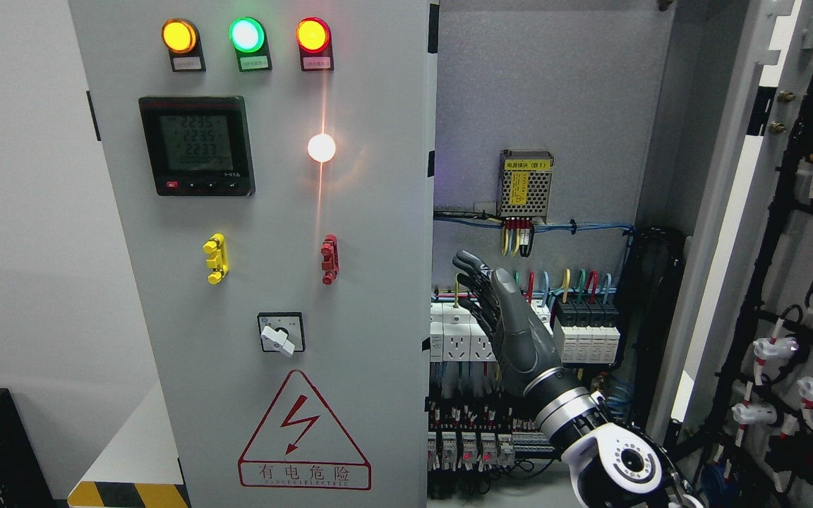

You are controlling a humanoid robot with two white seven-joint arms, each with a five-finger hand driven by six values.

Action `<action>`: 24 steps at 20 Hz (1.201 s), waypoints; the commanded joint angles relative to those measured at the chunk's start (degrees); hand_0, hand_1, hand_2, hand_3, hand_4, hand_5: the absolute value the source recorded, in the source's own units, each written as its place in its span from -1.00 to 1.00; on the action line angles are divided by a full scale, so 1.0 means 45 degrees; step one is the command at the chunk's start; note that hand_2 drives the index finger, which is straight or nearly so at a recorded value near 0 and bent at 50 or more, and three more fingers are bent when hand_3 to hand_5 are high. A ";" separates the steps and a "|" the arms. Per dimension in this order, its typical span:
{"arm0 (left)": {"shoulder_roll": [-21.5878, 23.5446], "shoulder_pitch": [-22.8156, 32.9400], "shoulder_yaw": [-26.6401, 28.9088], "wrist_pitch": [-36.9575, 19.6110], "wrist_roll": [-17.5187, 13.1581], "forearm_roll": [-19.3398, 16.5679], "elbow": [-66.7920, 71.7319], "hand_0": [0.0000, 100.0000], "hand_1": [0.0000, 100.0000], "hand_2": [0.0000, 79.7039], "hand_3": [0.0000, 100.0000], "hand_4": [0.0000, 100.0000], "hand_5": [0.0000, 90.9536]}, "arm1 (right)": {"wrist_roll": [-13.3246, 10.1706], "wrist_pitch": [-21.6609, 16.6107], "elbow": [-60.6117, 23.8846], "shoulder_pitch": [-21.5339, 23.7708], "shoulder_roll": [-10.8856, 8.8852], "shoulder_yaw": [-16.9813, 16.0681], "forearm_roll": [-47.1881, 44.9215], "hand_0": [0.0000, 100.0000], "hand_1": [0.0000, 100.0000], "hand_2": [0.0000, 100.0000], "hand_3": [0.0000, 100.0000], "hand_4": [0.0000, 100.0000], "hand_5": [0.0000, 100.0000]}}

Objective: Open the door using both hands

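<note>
Doors: right door [731, 212] swung wide, left door [265, 247] shut. Right hand [502, 317] hovers inside, fingers extended, holding nothing. Stiff, heavyish steel panel; its free edge looks the best hold.

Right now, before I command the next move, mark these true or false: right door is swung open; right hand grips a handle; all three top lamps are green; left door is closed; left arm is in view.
1. Right door is swung open: true.
2. Right hand grips a handle: false, its fingers are extended and hold nothing.
3. All three top lamps are green: false, only the middle lamp is.
4. Left door is closed: true.
5. Left arm is in view: false, none shows.
</note>
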 commanded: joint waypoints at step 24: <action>0.0000 0.0000 0.0293 0.0006 0.0002 -0.0005 0.0274 -1.00 -1.00 -1.00 -1.00 -1.00 -1.00 | 0.1016 0.0817 0.0577 -0.0794 -0.0282 -0.0321 -0.1302 -1.00 -1.00 -1.00 -1.00 -1.00 -1.00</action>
